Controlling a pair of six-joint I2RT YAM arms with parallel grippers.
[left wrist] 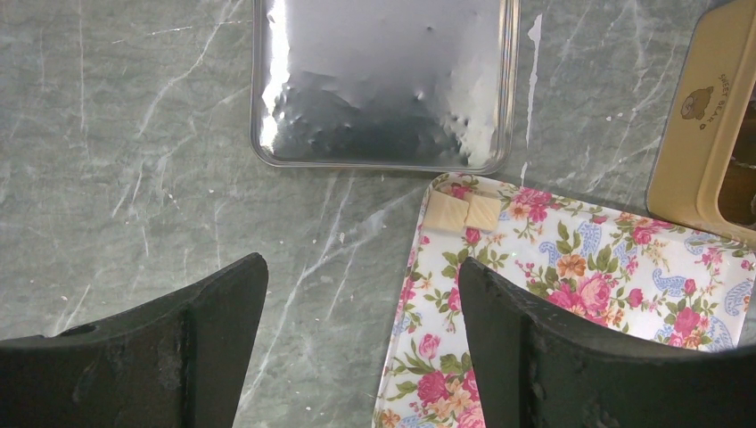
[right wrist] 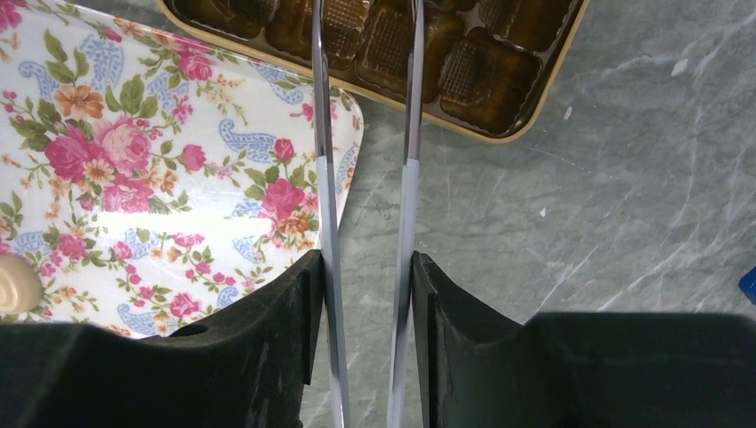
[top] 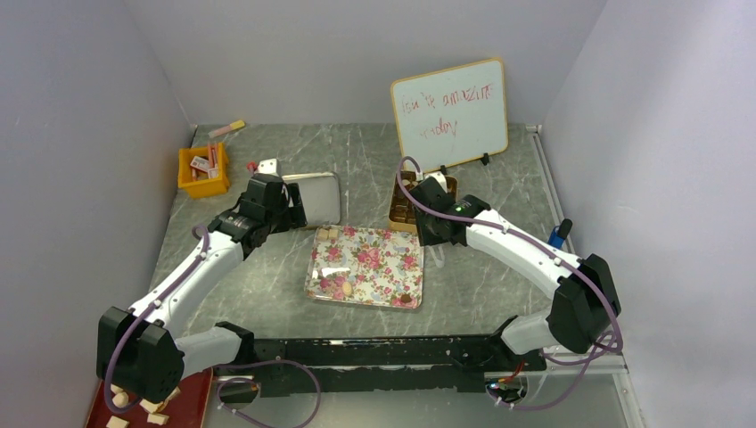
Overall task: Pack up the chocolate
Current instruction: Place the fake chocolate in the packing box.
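Observation:
The floral tray (top: 374,263) lies mid-table with a few chocolate pieces on it: two tan squares (top: 330,234) at its far left corner, also in the left wrist view (left wrist: 464,212), and a cream round one (right wrist: 13,285). A gold box (top: 401,209) with brown moulded cells (right wrist: 401,45) lies beyond the tray. My right gripper (right wrist: 367,263) is shut on metal tongs (right wrist: 365,134) whose arms reach over the box; their tips are out of frame. My left gripper (left wrist: 361,267) is open and empty near the tray's far left corner.
A silver tin lid (left wrist: 383,80) lies left of the box. A whiteboard (top: 450,114) stands at the back. A yellow bin (top: 203,169) sits at the far left. A red tray (top: 152,406) with loose pieces is at the near left corner.

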